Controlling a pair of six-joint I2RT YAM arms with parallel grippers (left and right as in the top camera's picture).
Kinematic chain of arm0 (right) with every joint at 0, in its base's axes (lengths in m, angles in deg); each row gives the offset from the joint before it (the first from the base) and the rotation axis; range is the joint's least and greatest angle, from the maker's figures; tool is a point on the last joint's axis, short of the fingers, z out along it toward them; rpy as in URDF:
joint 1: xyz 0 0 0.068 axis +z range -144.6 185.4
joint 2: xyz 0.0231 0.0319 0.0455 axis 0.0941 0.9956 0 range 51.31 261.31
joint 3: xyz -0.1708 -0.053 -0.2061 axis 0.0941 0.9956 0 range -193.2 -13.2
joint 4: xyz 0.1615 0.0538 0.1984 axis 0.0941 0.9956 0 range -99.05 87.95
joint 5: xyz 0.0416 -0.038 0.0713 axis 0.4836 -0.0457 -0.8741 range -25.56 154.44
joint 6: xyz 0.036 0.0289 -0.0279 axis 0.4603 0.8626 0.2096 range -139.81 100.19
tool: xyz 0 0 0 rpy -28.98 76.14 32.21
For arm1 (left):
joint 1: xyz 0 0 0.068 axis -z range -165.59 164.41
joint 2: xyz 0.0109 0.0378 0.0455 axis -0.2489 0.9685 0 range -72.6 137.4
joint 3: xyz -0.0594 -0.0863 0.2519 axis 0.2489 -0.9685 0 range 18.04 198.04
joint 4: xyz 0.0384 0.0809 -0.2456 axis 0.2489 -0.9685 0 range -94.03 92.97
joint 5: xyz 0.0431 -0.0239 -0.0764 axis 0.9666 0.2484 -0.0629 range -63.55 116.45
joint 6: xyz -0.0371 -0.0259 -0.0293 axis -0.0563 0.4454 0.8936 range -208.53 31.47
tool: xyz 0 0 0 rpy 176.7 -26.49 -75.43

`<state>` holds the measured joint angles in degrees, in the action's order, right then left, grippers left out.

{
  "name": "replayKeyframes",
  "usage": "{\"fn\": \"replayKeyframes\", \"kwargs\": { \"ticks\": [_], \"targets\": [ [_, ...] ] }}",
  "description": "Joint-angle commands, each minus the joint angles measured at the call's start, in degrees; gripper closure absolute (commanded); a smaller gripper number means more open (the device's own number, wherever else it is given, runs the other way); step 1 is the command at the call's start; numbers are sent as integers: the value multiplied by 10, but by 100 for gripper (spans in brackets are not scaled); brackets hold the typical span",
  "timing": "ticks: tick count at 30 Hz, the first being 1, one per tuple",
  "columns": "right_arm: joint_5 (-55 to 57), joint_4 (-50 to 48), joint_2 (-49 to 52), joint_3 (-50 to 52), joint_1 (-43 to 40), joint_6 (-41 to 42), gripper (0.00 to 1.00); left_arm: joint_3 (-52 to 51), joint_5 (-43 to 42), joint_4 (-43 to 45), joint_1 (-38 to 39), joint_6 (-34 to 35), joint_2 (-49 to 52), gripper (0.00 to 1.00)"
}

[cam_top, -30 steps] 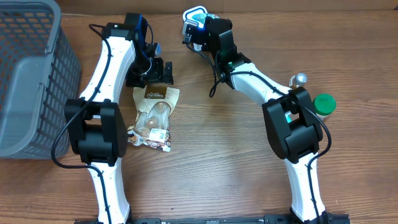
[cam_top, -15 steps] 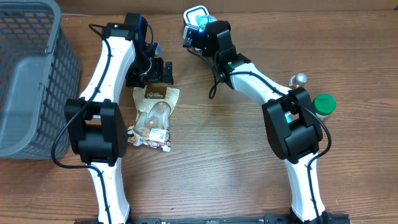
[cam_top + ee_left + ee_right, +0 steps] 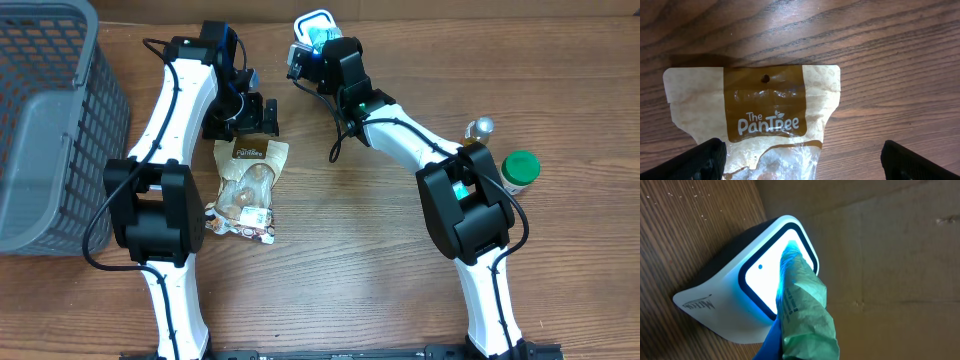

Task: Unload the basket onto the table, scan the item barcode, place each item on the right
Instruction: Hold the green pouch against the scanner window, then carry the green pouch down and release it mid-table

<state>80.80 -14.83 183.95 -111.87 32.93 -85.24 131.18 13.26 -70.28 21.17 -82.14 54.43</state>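
Up at the 12 o'clock edge of the desk (image 3: 350,260), the right gripper (image 3: 322,48) is clamped tight on a small green packet (image 3: 318,37) and holds it against the scanner (image 3: 309,18). From the right wrist camera the gripper's own fingers cannot be made out. The crinkled green packet (image 3: 807,305) runs up from the 6 o'clock edge of that view, and its tip touches the lit blue-white window of the white scanner (image 3: 725,305), which glows blue around the contact. A cardboard wall stands right behind the scanner. The left gripper (image 3: 240,115) hangs at about 11 o'clock on the desk with its jaws spread wide and nothing between them. In its wrist view the two black fingers (image 3: 705,160) sit far apart in the lower corners. Between them is the top of a brown and cream snack bag (image 3: 775,115) printed "The PanTree", lying flat on the wood and not touched by either finger. Seen from overhead, that snack bag (image 3: 248,190) lies just toward 6 o'clock of the left gripper. A grey plastic basket (image 3: 50,120) fills the 9 to 10 o'clock corner. Over at 3 o'clock, beside the right arm, stand a green-capped bottle (image 3: 520,168) and a silver-capped bottle (image 3: 481,128) near it.
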Motion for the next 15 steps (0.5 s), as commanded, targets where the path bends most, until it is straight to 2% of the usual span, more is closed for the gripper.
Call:
{"fn": "replayKeyframes", "kwargs": {
  "ticks": [1, 8, 12, 15],
  "targets": [
    [8, 0, -43, -11, 6, 42, 96, 9, 3, 1, 3, 0, -18, 0],
    [7, 84, -154, -11, 6, 207, 96, 9, 3, 1, 4, 0, -18, 0],
    [7, 206, -217, -11, -1, 405, 96, 9, 3, 1, 4, 0, -18, 0],
    [-9, 326, -249, -11, -7, 507, 96, 9, 3, 1, 4, 0, -18, 1]
  ]
}}
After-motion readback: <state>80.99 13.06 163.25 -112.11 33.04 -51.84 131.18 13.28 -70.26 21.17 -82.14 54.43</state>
